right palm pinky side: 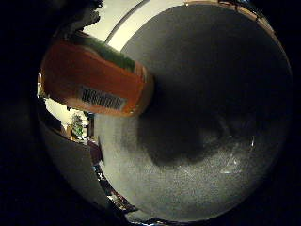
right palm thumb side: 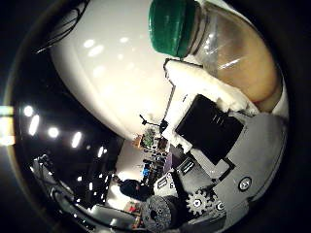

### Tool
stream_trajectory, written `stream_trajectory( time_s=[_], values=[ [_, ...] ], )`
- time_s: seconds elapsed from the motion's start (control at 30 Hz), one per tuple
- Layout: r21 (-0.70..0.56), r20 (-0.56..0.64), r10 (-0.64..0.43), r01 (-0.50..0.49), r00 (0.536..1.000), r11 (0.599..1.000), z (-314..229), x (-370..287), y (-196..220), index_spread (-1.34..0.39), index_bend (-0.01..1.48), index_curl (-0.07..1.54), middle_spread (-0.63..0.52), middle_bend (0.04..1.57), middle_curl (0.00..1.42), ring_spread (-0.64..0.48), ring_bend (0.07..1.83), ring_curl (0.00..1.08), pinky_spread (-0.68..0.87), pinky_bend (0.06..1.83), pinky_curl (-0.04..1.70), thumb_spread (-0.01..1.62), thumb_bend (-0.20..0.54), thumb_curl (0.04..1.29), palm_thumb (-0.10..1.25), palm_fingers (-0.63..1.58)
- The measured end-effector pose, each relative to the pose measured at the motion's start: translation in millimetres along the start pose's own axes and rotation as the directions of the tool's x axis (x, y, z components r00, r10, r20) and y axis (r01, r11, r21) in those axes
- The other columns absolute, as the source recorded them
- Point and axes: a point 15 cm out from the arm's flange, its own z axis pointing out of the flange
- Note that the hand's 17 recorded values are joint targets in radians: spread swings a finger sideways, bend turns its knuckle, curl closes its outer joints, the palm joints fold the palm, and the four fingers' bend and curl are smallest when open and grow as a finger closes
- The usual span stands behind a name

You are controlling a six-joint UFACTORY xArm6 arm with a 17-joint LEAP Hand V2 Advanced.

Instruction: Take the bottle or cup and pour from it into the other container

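Note:
A bottle with an orange label and a barcode (right palm pinky side: pixel 94 80) lies close against my palm, tilted above the grey table (right palm pinky side: pixel 211 70). Its green screw cap (right palm thumb side: pixel 172 26) is on, and amber liquid shows through the clear shoulder (right palm thumb side: pixel 243 58). My right hand (right palm thumb side: pixel 214 131) is shut on the bottle. A white padded finger (right palm thumb side: pixel 199 82) presses along the bottle's side just below the neck. The bottle's shadow falls dark on the table under it. A faint glassy glint (right palm pinky side: pixel 230 162) shows on the table beyond the shadow; I cannot tell what it is.
The grey table's curved edge (right palm pinky side: pixel 120 35) runs near the bottle, with a pale surface beyond it. A white rounded surface (right palm thumb side: pixel 107 63) fills much of the thumb side view. Room clutter and lamps lie far off.

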Motion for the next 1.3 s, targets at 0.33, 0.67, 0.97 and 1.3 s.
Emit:
stream_trajectory(
  time_s=[0.33,0.67,0.97,1.3],
  values=[
    [-0.049,0.023,-0.021,0.022,1.0,0.999,11,-21,2,-0.19,1.03,0.74,-0.11,1.22,0.69,-0.18,1.32,0.56,-0.24,1.46,0.38,0.82,-0.012,0.58,1.08,1.23],
    [-0.19,0.027,-0.095,0.098,0.995,0.977,17,-64,17,-0.18,1.17,0.78,-0.11,1.34,0.74,-0.2,1.38,0.66,-0.19,1.54,0.52,0.68,-0.013,0.74,1.16,1.12],
    [-0.376,-0.091,-0.303,0.249,0.948,0.892,23,-148,24,-0.18,1.19,0.78,-0.11,1.34,0.75,-0.19,1.41,0.69,-0.19,1.48,0.6,0.54,-0.016,0.85,1.14,1.13],
    [-0.495,-0.176,-0.426,0.294,0.887,0.817,34,-224,43,-0.18,1.19,0.77,-0.12,1.33,0.75,-0.19,1.42,0.69,-0.2,1.42,0.68,0.47,-0.017,0.92,1.14,1.13]
  ],
)
